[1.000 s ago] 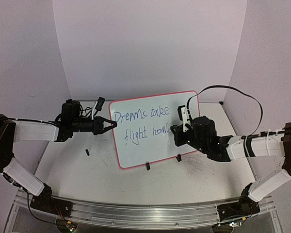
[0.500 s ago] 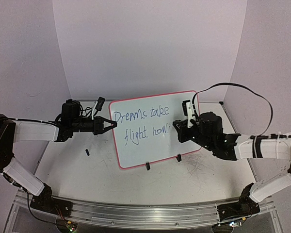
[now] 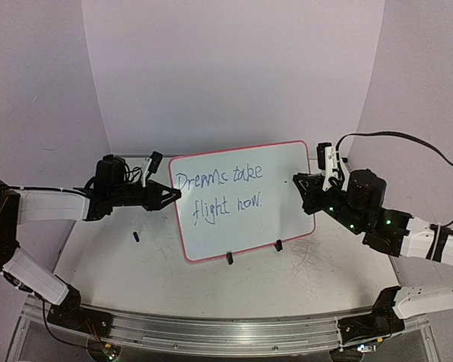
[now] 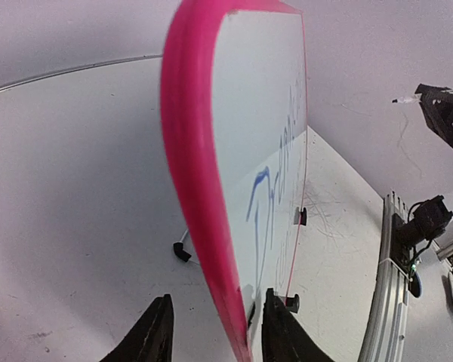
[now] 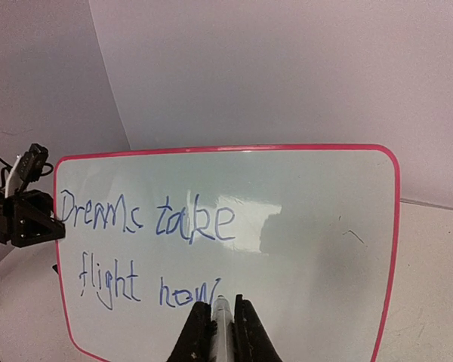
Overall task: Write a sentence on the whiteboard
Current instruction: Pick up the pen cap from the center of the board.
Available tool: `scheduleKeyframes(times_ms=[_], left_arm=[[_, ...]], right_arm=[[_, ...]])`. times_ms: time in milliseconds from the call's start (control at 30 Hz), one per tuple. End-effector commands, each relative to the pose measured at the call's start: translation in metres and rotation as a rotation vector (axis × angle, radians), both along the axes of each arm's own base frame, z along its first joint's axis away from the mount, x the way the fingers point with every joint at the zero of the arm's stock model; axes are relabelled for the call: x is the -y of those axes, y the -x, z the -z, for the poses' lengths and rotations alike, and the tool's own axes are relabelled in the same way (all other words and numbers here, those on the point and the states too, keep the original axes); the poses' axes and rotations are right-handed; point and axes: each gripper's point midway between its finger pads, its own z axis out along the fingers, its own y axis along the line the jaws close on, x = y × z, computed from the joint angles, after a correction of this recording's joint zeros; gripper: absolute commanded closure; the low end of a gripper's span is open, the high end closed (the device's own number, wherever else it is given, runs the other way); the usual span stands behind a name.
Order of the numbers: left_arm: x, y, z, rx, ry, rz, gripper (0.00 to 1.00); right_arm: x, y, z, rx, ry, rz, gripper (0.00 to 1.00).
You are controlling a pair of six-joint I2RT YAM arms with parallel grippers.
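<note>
The whiteboard (image 3: 241, 200) stands upright on two black clip feet mid-table, pink-rimmed, with "Dreams take flight now." in blue. My left gripper (image 3: 174, 196) is at its left edge. In the left wrist view this gripper (image 4: 217, 296) is open and its jaws straddle the pink rim (image 4: 192, 173) with a gap on the outer side. My right gripper (image 3: 297, 181) hovers off the board's right edge, shut on a marker (image 5: 221, 330). The marker tip points at the board (image 5: 287, 226) from a distance, to the right of the word "now".
A small black cap-like piece (image 3: 137, 237) lies on the table left of the board. The clip feet (image 3: 229, 258) stick out in front of the board's lower edge. Curved grey walls close in the back and sides. A metal rail (image 3: 211, 332) runs along the near edge.
The right gripper has drawn back to the right and away from the board with the marker. The left jaws, shut on the board's left edge before, now stand apart around it.
</note>
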Motion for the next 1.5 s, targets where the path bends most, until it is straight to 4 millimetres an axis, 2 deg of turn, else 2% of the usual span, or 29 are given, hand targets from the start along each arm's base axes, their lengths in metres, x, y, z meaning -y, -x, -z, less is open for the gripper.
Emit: scheduleKeyframes(times_ms=[0,100,267,367,433,500,633,733,867,967,1067,1267,1467], left_arm=[[-0.015,-0.001,-0.034,0.090,-0.005,-0.093,0.52],[-0.029,0.007,-0.040,0.073,-0.014,-0.158,0.34],[-0.070,0.023,-0.029,-0.077,-0.020,-0.388,0.28],[-0.109,0.037,-0.018,-0.210,-0.008,-0.604,0.25],[-0.136,0.041,-0.008,-0.304,-0.005,-0.780,0.24],[-0.150,0.045,0.012,-0.405,-0.052,-0.876,0.24],[-0.156,0.038,0.050,-0.515,-0.211,-0.937,0.26],[-0.159,0.024,0.066,-0.517,-0.319,-0.961,0.29],[-0.150,0.011,0.082,-0.558,-0.385,-0.931,0.32],[-0.147,0.011,0.098,-0.593,-0.431,-0.905,0.28],[-0.146,0.010,0.113,-0.607,-0.490,-0.887,0.29],[-0.143,0.010,0.141,-0.657,-0.571,-0.850,0.39],[-0.141,0.005,0.153,-0.653,-0.628,-0.843,0.56]], right_arm=[[0.011,0.001,-0.016,0.058,-0.006,0.033,1.00],[0.009,0.002,-0.022,0.074,-0.010,0.018,1.00],[0.003,0.005,-0.019,0.073,0.002,-0.016,1.00],[0.004,0.007,-0.015,0.075,0.010,-0.024,1.00],[0.000,0.007,-0.011,0.071,0.026,-0.040,1.00],[-0.006,0.008,-0.008,0.066,0.040,-0.070,1.00],[-0.013,0.009,-0.005,0.068,0.061,-0.108,1.00],[-0.016,0.008,-0.006,0.069,0.090,-0.116,1.00],[-0.009,0.007,-0.004,0.051,0.116,-0.084,1.00],[0.000,0.011,-0.005,0.061,0.111,-0.065,1.00],[0.005,0.015,-0.006,0.069,0.103,-0.059,1.00],[0.008,0.017,-0.009,0.078,0.092,-0.059,1.00],[0.012,0.019,-0.016,0.093,0.076,-0.049,1.00]])
